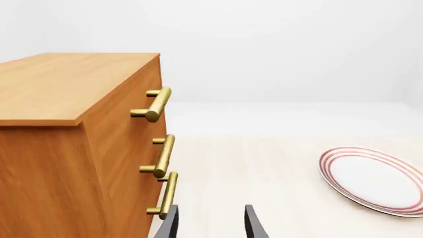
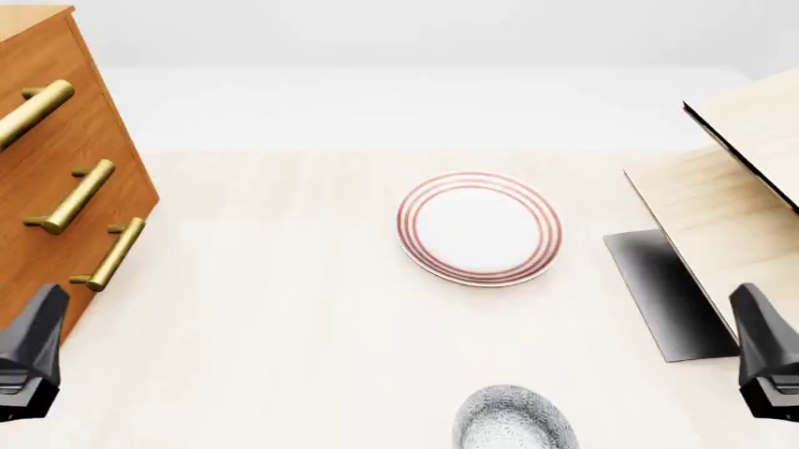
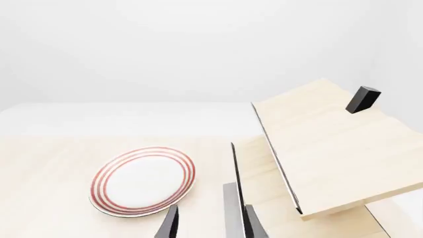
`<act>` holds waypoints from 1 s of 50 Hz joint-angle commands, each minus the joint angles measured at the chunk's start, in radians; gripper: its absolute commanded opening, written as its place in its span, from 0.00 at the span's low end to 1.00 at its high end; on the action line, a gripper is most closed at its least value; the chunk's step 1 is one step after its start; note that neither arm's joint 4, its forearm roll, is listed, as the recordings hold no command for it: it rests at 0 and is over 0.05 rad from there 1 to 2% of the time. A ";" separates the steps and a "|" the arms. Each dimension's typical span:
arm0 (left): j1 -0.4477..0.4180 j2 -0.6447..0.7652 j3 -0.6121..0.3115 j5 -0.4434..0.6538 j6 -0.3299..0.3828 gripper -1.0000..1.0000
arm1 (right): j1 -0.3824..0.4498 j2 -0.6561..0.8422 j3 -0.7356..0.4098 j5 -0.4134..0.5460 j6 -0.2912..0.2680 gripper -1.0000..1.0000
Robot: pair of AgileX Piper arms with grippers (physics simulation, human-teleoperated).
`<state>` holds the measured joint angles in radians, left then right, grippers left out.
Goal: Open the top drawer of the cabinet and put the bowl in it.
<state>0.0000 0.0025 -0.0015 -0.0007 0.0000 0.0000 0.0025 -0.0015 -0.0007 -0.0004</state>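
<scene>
Bowl (image 2: pixel 514 419) sits on the table between both hands, left hand (image 1: pixel 210 223) and right hand (image 3: pixel 209 222) each parted, empty.

I count one cabinet (image 2: pixel 56 140) with three drawers and three brass handles (image 2: pixel 73 196), one plate (image 2: pixel 480 227), one bowl (image 2: pixel 514 420), one pale wooden rack (image 2: pixel 736 187), and my two grippers (image 2: pixel 28 360).

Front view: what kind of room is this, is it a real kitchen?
Probably not a real one: it looks computer-made. A pale table holds a wooden cabinet, a red-ringed plate and a speckled bowl, with blank white all around.
</scene>
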 commanded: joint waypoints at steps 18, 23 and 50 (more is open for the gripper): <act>0.002 0.003 -0.005 -0.001 0.017 1.00 | 0.000 0.003 -0.003 0.001 -0.001 1.00; 0.006 0.036 -0.006 -0.021 0.034 1.00 | 0.000 0.003 -0.003 0.001 -0.001 1.00; 0.044 0.361 -0.117 -0.102 0.385 1.00 | 0.000 0.003 -0.003 0.001 -0.001 1.00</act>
<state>0.0270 0.2852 -0.0638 -0.1151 0.2838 0.0002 0.0056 -0.0057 0.0015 -0.0020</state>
